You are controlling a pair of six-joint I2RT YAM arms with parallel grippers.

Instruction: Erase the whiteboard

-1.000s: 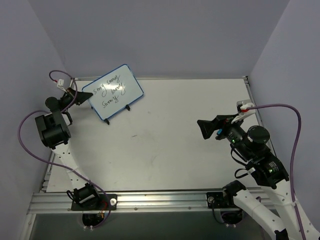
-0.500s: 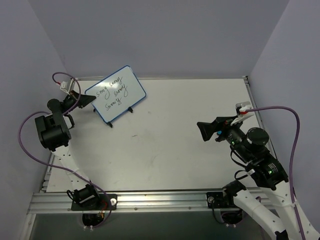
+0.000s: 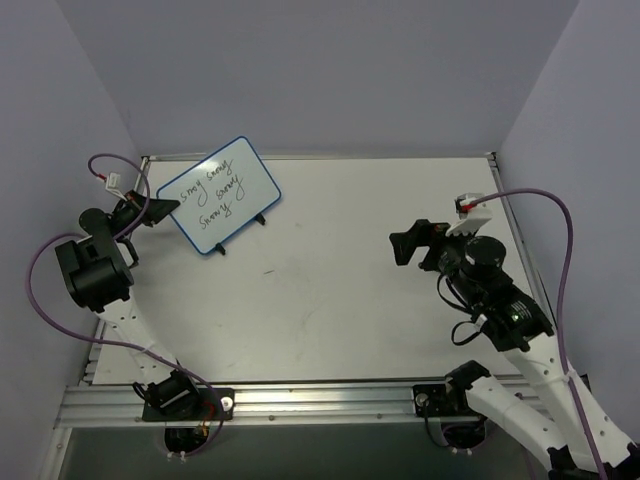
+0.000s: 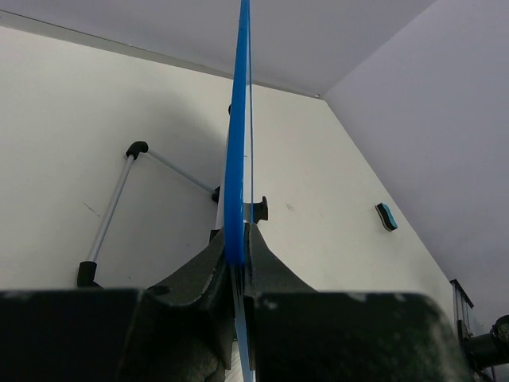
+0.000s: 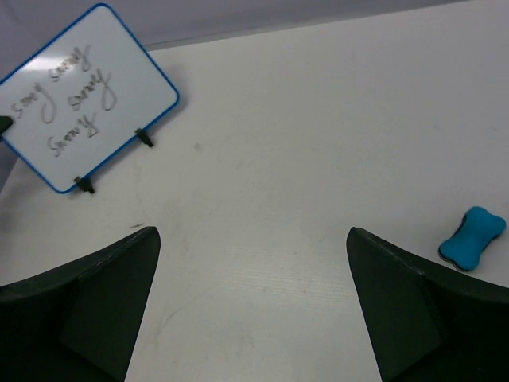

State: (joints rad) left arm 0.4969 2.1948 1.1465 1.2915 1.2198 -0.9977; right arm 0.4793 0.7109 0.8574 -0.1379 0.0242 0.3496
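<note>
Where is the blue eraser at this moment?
The blue eraser lies on the table at the right edge of the right wrist view, just outside the open right gripper, far from the whiteboard held by the left gripper.

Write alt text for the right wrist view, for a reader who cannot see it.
A small blue-framed rectangular whiteboard bearing black handwriting shows at upper left of a white table. A blue bone-shaped eraser lies at right, and the right gripper, open, shows two dark fingers along the bottom.

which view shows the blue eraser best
Right wrist: the blue eraser shows whole and unblocked, near the right edge. Left wrist shows it small and distant; the top view does not show it.
</note>
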